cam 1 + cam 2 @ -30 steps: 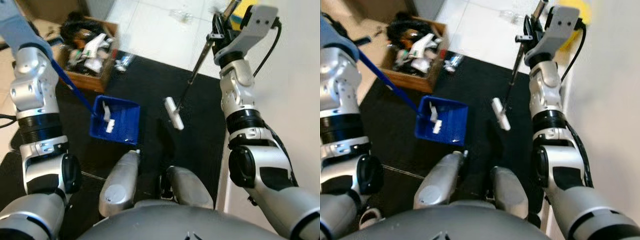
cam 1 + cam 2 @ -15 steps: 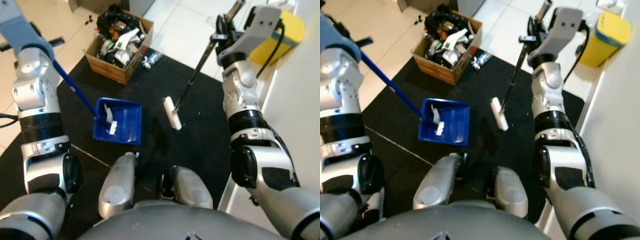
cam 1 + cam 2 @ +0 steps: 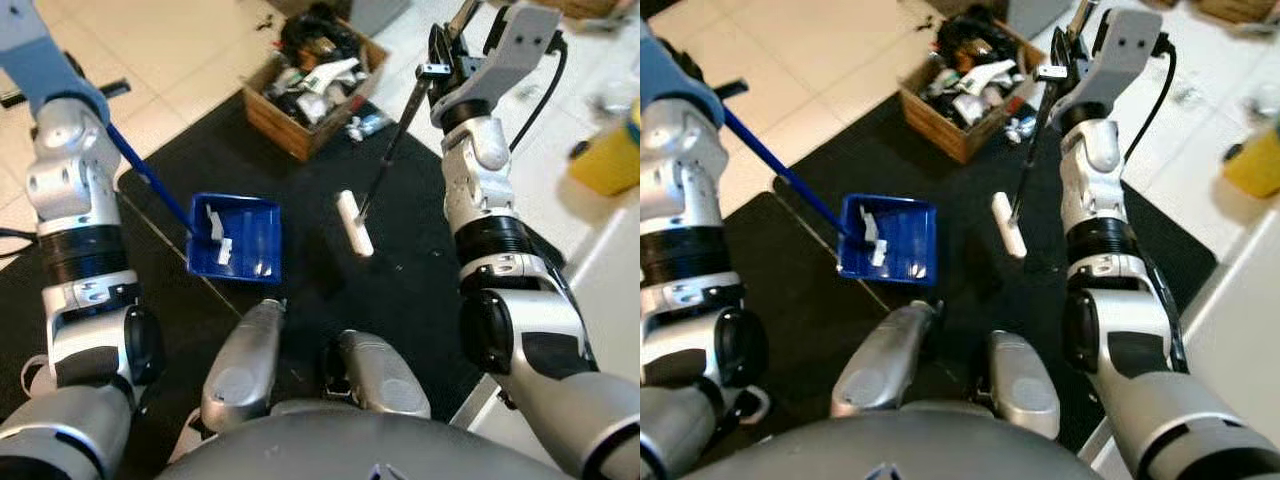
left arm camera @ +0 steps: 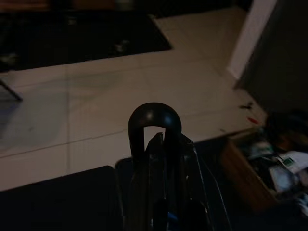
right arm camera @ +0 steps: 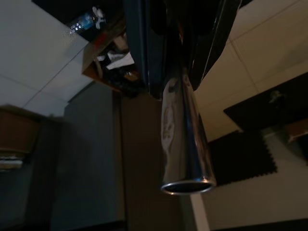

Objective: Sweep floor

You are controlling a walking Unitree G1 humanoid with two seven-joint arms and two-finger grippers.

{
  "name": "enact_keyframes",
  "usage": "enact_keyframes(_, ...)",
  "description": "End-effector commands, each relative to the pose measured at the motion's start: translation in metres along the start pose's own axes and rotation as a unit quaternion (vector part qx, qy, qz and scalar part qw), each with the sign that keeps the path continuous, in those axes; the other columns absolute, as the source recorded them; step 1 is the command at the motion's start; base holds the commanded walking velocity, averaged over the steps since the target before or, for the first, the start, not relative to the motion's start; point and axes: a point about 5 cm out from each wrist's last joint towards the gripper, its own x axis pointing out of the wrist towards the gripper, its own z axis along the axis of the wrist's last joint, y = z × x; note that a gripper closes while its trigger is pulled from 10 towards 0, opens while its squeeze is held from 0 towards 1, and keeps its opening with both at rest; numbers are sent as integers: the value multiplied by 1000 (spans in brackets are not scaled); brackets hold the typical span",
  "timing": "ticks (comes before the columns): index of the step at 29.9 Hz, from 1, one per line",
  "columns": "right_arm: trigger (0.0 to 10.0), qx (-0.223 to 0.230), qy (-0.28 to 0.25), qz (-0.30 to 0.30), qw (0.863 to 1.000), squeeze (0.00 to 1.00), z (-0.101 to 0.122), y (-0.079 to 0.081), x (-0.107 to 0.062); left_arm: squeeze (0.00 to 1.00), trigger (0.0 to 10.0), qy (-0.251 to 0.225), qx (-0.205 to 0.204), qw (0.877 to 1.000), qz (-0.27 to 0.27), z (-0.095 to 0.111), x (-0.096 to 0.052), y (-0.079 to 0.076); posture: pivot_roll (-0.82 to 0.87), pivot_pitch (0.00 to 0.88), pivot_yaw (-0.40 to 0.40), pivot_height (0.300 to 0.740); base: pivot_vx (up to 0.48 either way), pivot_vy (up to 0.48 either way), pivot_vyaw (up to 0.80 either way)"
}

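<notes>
Robot holding a dustpan and a broom over a black floor mat.

Nearest the robot's feet, the blue dustpan rests on the black mat close to its left edge, with white scraps inside; its blue handle runs up to the left gripper, whose fingers are clamped on the dark looped grip. Just right of it, the white broom head touches the mat's middle; its dark pole rises to the right gripper, closed around the metal shaft. Beyond, a cardboard box of clutter sits at the mat's far edge.
</notes>
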Motion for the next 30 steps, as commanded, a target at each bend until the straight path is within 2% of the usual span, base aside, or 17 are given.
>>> enact_keyframes(1, 10000, 6, -10, -15, 1000, 0, 3, -7, -1, 0, 10000, -23, -5, 1000, -13, 10, 0, -10, 127, 0, -42, 740, 0, 0, 0)
enact_keyframes(8, 10000, 11, -8, -20, 1000, 0, 2, -9, -1, 0, 10000, -21, -4, 1000, -17, 8, -1, -13, 127, 0, -42, 740, 0, 0, 0)
enact_keyframes(12, 10000, 11, -3, -28, 1000, 0, 0, -11, -2, 0, 10000, -17, -2, 999, -31, 2, -1, -21, 125, 0, -40, 740, 0, 0, 0)
enact_keyframes(16, 10000, 12, 4, -47, 999, 0, -5, -18, -8, 0, 10000, -24, 2, 992, -121, -10, -9, -49, 115, 0, -32, 740, 0, 0, -384)
enact_keyframes(19, 10000, 12, 3, -56, 998, 0, -6, -22, -11, 0, 10000, -27, 2, 989, -147, -12, -12, -58, 107, 0, -25, 740, 0, 0, -646)
enact_keyframes(25, 10000, 10, -3, -82, 997, 0, -5, -33, -18, 0, 10000, -20, 7, 985, -173, -16, -15, -71, 84, 0, 7, 740, 0, 0, -751)
enact_keyframes(30, 10000, -2, -12, -98, 995, 0, -4, -38, -22, 0, 10000, -15, 16, 984, -176, -21, -14, -78, 71, 0, 39, 740, 0, 0, 0)
